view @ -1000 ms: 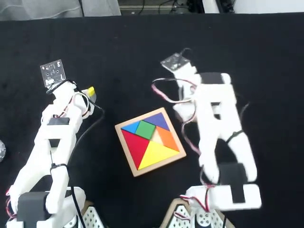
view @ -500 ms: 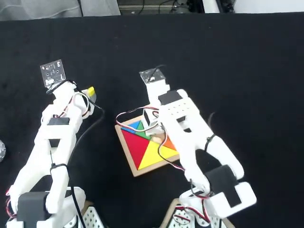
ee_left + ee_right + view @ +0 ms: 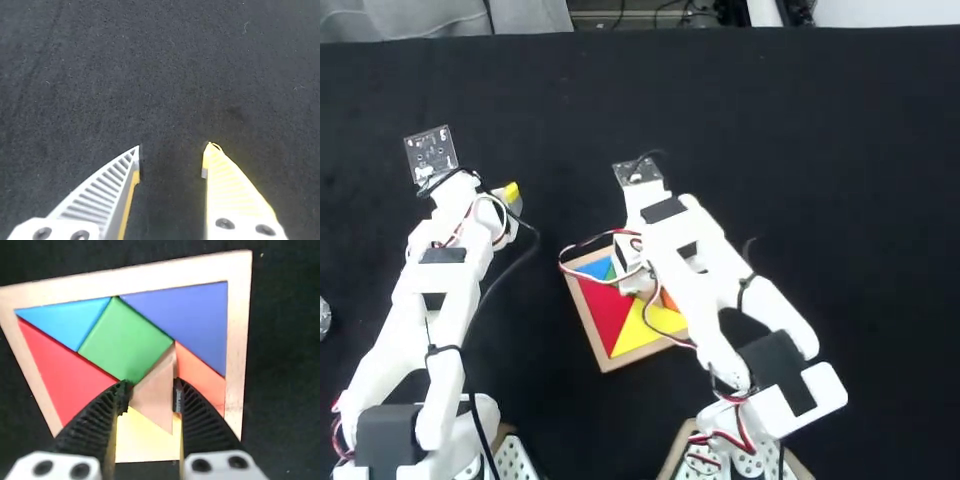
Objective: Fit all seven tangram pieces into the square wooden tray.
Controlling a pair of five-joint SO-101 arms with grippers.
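Right fingers (image 3: pixel 100 425), black, pinched the pale triangle (image 3: pixel 155 400) from both sides, tips touching its edges, at ctr of the tray (image 3: pixel 239 340). Tray: square, light wood w/ raised rim, turned cornerwise on the black surface (image 3: pixel 840 150), mid-surface btwn the two arms. Pieces inside lay flat, edge to edge: red triangle (image 3: pixel 55 375) on left side, yellow triangle (image 3: pixel 145 442) on near side, orange piece (image 3: pixel 200 377) beside the pale one. The green square (image 3: pixel 125 345) sat btwn the light-blue triangle (image 3: pixel 65 322) & violet-blue piece (image 3: pixel 192 315). Left fingers (image 3: pixel 225 185), one white, one yellow, stood spread w/ nothing btwn them, over bare surface well left of tray.
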